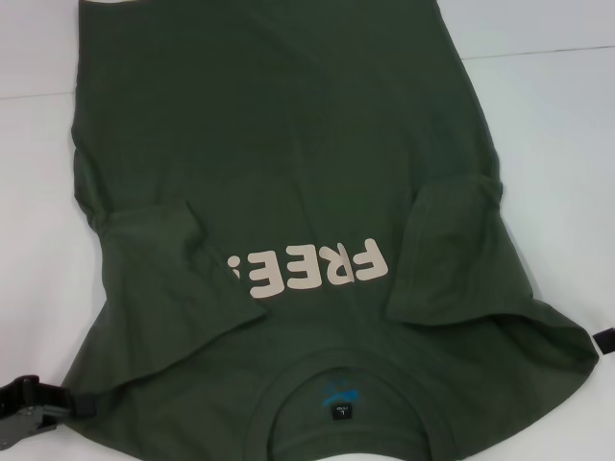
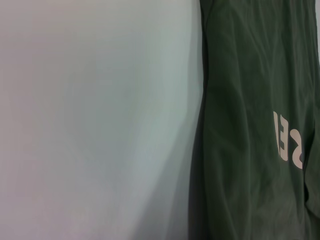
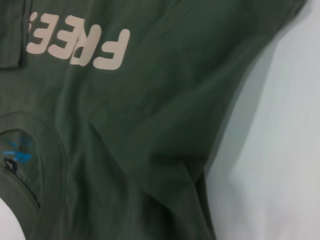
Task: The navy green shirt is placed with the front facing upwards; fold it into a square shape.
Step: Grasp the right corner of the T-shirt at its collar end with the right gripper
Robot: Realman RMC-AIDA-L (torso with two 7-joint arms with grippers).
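A white counter (image 1: 557, 125) carries the navy green shirt (image 1: 288, 144), spread front-up, collar toward the robot, both sleeves folded inward.

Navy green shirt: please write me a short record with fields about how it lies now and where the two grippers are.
item: navy green shirt
face up: front, cream letters "FREE!" showing
collar: ribbed collar nearest the robot, neck label visible inside
sleeves: both folded inward over the chest
surface: white table
left gripper: at the shirt's near left edge
right gripper: barely in view at the right edge
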